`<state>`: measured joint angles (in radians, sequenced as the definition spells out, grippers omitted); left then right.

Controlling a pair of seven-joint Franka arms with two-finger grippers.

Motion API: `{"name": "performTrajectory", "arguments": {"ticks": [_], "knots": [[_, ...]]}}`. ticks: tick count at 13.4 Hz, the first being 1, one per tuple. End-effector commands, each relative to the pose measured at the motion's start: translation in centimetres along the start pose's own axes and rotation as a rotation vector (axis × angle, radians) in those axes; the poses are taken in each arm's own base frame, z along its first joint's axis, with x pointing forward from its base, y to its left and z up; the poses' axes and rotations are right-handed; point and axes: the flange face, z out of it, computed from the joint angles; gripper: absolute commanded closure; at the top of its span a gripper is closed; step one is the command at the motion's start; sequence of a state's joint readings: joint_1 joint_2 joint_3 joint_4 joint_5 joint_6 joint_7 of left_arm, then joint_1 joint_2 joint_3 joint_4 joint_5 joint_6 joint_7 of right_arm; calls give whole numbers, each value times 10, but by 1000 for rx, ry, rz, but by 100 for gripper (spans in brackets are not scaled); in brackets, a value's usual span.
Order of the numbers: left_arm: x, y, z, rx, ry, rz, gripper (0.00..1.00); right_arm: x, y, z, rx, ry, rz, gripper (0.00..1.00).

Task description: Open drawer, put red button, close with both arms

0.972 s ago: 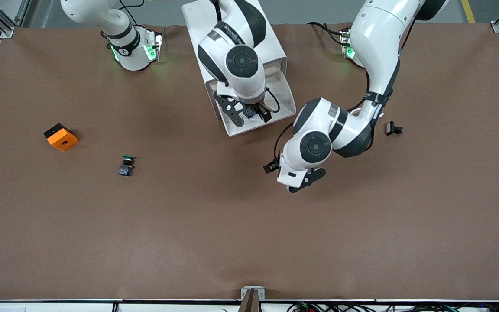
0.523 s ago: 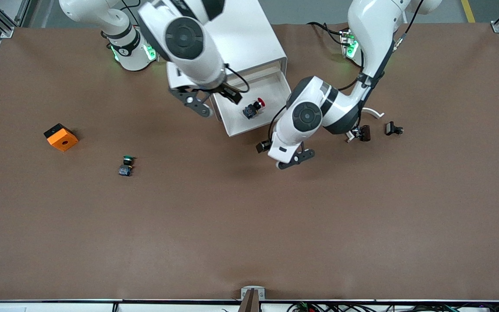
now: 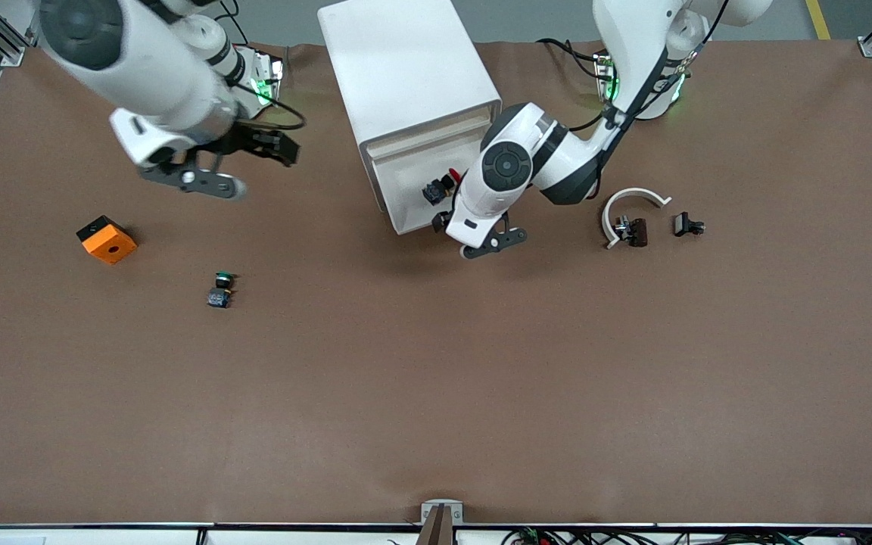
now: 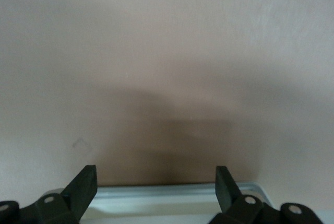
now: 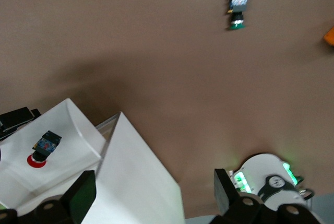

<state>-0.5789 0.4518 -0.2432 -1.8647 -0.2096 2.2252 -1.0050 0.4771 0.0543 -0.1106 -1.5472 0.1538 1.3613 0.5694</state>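
Your red button (image 3: 437,188) lies in the drawer (image 3: 406,219); both hands, left (image 3: 474,241) and right (image 3: 243,168), are spread and empty, so push it shut next

Two large white jointed robot arms with black joint bands, each ending in a black two-finger gripper. Right arm (image 3: 141,60): rises from its base at the right arm's end of the table, forearm angled down toward the front camera, wrist raised well above the tabletop; right gripper (image 3: 247,163) hangs in the air, fingers (image 5: 81,195) spread wide, nothing between them. Left arm (image 3: 633,68): descends from its base, bends sharply at the elbow, and its forearm runs toward the table's middle; left gripper (image 3: 478,238) sits low over the tabletop, fingers (image 4: 83,187) spread wide, nothing between them.
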Motion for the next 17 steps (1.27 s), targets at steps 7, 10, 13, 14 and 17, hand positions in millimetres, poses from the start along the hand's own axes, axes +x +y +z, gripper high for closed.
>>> {"name": "performTrajectory", "arguments": {"ticks": [7,10,13,14,17], "knots": [[-83,8,27,43,-47,32,0,49,175,2,20,70,-162,0],[-102,13,34,52,-64,40,0,58,203,-3,-25,113,-125,0],[-120,18,37,57,-69,51,0,61,222,-8,-32,131,-144,0],[-123,18,38,59,-71,55,0,60,226,-11,-35,140,-161,0],[-118,15,40,66,-72,47,0,58,242,-15,-31,152,-171,0]]}}
